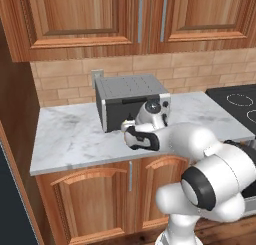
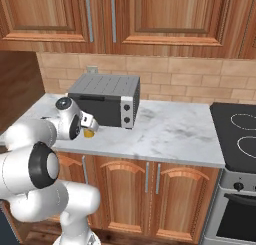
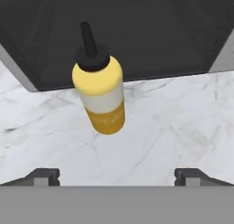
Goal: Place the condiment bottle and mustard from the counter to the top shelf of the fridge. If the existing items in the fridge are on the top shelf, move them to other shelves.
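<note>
One white marbled desk [image 1: 70, 139] runs across the left base view, a smooth stone slab over brown wooden cabinet fronts with raised arched panels. On it stands a boxy grey toaster oven [image 1: 131, 101] with a ribbed top and a dark front. The arm's glossy white, rounded segments with dark joints reach up from the lower right to the slab's front edge, just before the oven.

From the right base view, the same oven [image 2: 107, 99] shows two small round knobs on its pale side panel. A sliver of the yellow mustard [image 2: 89, 134] peeks out beside the arm's wrist, on the desk [image 2: 170, 134] close to the oven's front corner. To the right lies a flat black stovetop [image 2: 235, 134] with thin ring outlines.

Through the hand view, the mustard [image 3: 99, 88] stands upright on the veined stone, a rounded yellow squeeze bottle with a pale band and a thin black tapering nozzle, right before the oven's dark front. The pincer [image 3: 117, 176] is released, its two small dark tips spread wide, apart from the bottle.
</note>
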You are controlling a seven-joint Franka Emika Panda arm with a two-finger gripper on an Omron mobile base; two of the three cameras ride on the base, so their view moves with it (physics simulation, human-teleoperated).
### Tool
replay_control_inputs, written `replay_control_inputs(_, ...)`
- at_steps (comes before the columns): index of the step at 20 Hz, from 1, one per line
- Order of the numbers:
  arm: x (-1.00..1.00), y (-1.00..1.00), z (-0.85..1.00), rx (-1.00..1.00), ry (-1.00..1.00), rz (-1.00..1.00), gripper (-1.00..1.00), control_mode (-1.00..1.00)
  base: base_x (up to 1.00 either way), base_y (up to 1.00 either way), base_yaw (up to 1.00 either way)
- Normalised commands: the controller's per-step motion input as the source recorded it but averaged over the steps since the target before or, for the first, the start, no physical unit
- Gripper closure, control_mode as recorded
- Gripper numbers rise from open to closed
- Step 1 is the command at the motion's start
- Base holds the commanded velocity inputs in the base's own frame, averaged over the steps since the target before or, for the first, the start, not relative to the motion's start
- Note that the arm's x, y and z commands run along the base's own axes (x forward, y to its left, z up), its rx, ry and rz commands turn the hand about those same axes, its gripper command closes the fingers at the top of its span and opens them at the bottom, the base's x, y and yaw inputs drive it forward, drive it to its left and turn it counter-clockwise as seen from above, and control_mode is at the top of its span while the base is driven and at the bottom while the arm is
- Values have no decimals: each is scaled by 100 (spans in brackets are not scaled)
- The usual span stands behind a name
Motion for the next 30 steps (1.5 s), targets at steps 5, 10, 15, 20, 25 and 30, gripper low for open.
replay_control_inputs(5,32,1,-8,-3,0,0,-100,-100,0,0,0)
replay_control_inputs(10,31,5,-12,-2,0,0,-100,-100,0,0,0)
replay_control_inputs(15,27,18,-17,-2,0,0,-100,-100,0,0,0)
replay_control_inputs(20,29,20,-18,-1,0,0,-100,-100,0,0,0)
replay_control_inputs(25,19,2,-14,0,0,0,-100,-100,0,0,0)
replay_control_inputs(30,12,0,-9,0,0,0,-100,-100,0,0,0)
